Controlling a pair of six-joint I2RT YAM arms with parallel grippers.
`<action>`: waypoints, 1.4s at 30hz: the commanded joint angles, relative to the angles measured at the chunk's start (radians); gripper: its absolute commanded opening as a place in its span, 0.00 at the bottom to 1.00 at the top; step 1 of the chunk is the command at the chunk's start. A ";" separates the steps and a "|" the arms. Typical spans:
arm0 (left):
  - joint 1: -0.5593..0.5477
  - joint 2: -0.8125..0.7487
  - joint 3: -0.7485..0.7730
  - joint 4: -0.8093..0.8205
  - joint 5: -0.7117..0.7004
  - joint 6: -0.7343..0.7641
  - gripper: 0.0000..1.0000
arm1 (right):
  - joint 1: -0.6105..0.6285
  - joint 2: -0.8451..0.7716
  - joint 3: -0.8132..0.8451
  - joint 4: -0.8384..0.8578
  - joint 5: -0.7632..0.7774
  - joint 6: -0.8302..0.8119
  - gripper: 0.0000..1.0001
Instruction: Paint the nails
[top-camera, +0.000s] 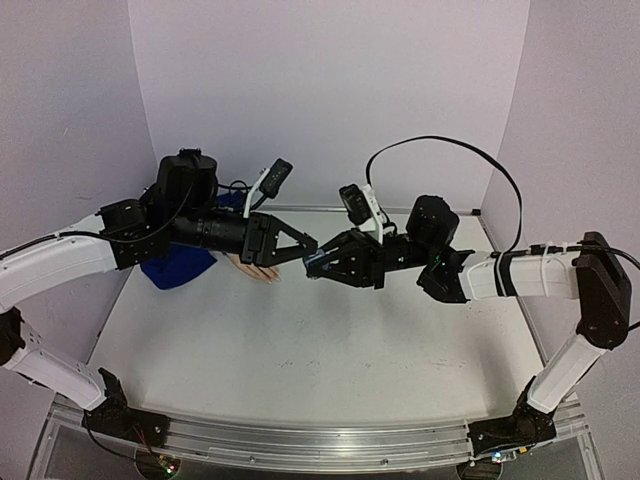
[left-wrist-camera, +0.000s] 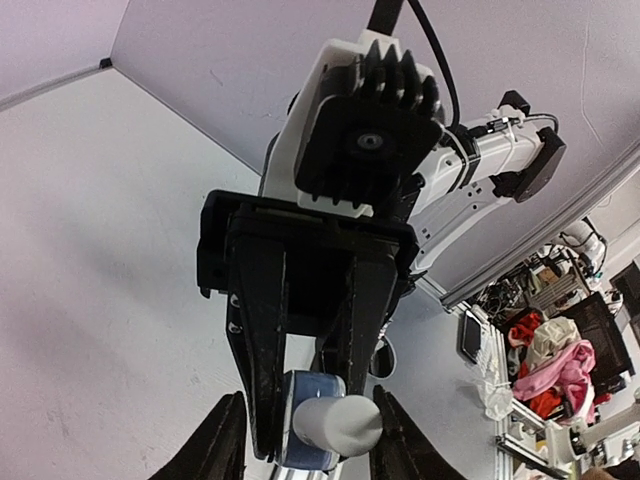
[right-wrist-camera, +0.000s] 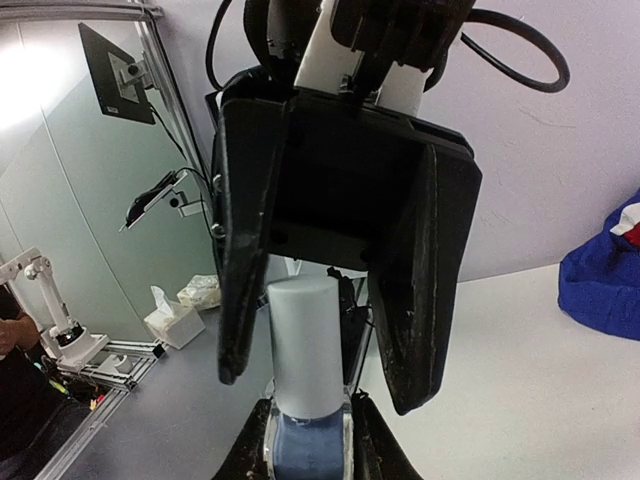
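Overall light: bright, even and diffuse, from overhead; no hard-edged shadows.
Table (top-camera: 330, 340): pale, slightly washed out, with only faint soft shading below the arms in the top view.
Walls (top-camera: 330, 90): lavender cast, dimmer toward the corners.
Left gripper (right-wrist-camera: 320, 388): near-black in the right wrist view, surface detail lost in shade.
White cap (right-wrist-camera: 305, 340) of the bottle (right-wrist-camera: 305, 450): brightly lit, soft sheen, a little soft at close range.
Glass panel (right-wrist-camera: 60, 200): blown-out glare at upper left.
Edges: marked wide-angle bending in both wrist views.
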 joint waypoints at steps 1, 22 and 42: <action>-0.002 0.012 0.065 0.067 0.010 0.022 0.38 | 0.002 -0.001 0.017 0.105 -0.035 0.013 0.00; -0.037 0.055 0.093 -0.087 -0.370 -0.003 0.00 | 0.314 -0.003 0.126 -0.270 1.707 -0.519 0.00; -0.034 -0.097 -0.020 0.087 -0.083 0.038 0.66 | 0.077 -0.067 0.064 -0.118 0.035 -0.161 0.00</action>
